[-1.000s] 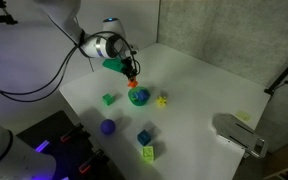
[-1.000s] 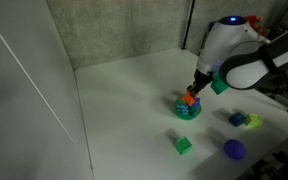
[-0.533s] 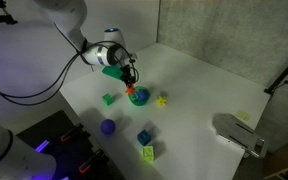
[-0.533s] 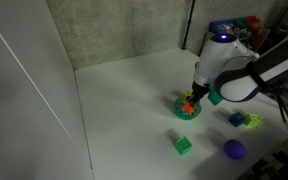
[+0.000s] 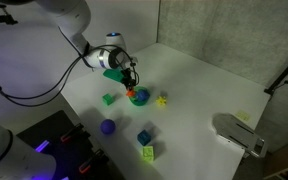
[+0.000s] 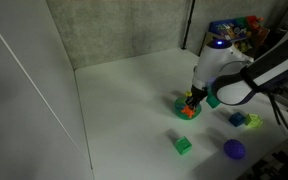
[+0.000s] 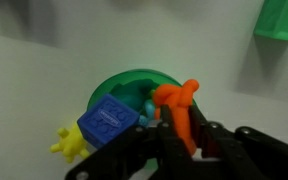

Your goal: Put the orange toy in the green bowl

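Over the preceding second the gripper (image 5: 132, 86) had come down towards the small round green bowl (image 5: 140, 99), bluish inside. The elongated, knobbly orange toy (image 5: 134, 93) that it carried, formerly clear above the rim, now sat at rim level or just within. The bowl had not shifted. It stood about the middle of the white desk (image 5: 199, 90), well in from every edge, as both exterior views showed.

The jaws were almost closed and gripped the orange toy between them. In the wrist view the dark fingers (image 7: 234, 142) flanked the toy's lower part. Its long axis ran straight out from the jaws, with a short arm branching sideways at the far end.

The governing relation was that the toy was held between the jaws and the bowl lay directly beyond it. In the wrist view the toy overlapped one side of the rim rather than the centre, so it could not be settled whether it hung wholly over the hollow. Release was judged the step in hand, and a catch on the rim the chief risk.

A green block (image 5: 109, 99) and a yellow star-shaped toy (image 5: 162, 100) lay near the bowl on opposite sides. A purple ball (image 5: 108, 127) and a blue cube (image 5: 144, 137) lay towards the desk edge nearest that camera.
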`<state>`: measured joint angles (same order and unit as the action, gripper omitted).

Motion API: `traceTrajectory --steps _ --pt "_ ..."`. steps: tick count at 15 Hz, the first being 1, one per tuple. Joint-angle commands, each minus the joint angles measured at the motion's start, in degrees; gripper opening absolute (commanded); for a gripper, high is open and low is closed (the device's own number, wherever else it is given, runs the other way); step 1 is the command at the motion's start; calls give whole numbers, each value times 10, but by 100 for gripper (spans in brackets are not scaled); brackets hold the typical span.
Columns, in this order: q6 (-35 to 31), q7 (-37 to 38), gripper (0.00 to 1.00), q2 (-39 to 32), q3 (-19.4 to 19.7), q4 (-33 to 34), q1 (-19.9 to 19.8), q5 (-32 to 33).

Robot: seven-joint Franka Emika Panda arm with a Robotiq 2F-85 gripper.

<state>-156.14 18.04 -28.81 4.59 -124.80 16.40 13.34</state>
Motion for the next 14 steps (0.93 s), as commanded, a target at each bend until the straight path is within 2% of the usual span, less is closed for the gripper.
traceTrajectory --steps 1,6,7,14 --pt "3 1 56 14 2 4 -2 -5" --pt "13 -7 95 50 3 0 -14 -9" --pt "15 -8 100 59 3 -2 -17 -9" --pt "77 -38 100 143 -11 -21 -53 -11"
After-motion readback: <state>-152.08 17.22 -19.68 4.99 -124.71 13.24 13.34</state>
